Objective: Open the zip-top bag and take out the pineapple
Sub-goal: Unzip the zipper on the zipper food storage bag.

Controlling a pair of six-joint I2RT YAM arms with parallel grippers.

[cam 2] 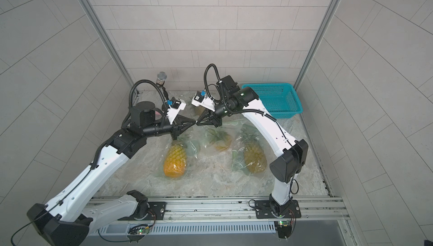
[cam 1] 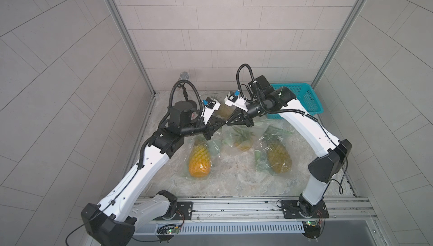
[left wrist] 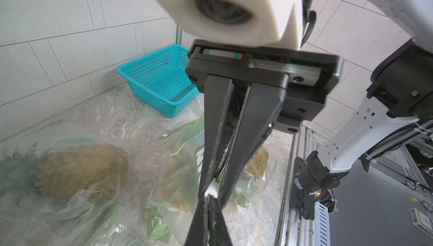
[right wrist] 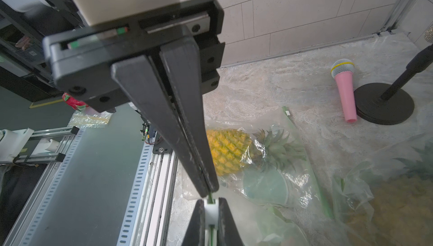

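Both arms meet tip to tip above the middle of the marble-patterned table (cam 1: 234, 181).

The left gripper (cam 1: 222, 123) has its fingers pressed together. The right wrist view shows a green zip strip (right wrist: 210, 195) pinched at their ends.

The right gripper (cam 1: 230, 123) has its fingers narrowed onto a small white zip slider (right wrist: 211, 212), which fills the gap between them. The slider sits just beside the left gripper's tips, on the same strip.

The clear zip-top bag (cam 1: 232, 139) hangs directly under the two grippers. Its top edge appears to be the strip they hold. Whether its base rests on the table cannot be told.

The pineapple (cam 1: 243, 147) is inside that bag, mid-table, with its green crown pointing up toward the grippers.

- **Near left:** a bright yellow bagged pineapple (cam 1: 200, 162) lies on the table.
- **Right:** a duller bagged pineapple (cam 1: 278, 160) lies on the table.
- **Far side:** a fourth bagged pineapple (cam 1: 223, 111) lies beyond the grippers, partly hidden by them.
- **Far right corner:** a teal plastic mesh basket (cam 1: 302, 97) stands against the wall.
- **Far left:** a silver-headed microphone (cam 1: 184, 76) stands on a stand with a round black base (right wrist: 384, 104). A pink toy microphone (right wrist: 344, 90) lies just beside that base.
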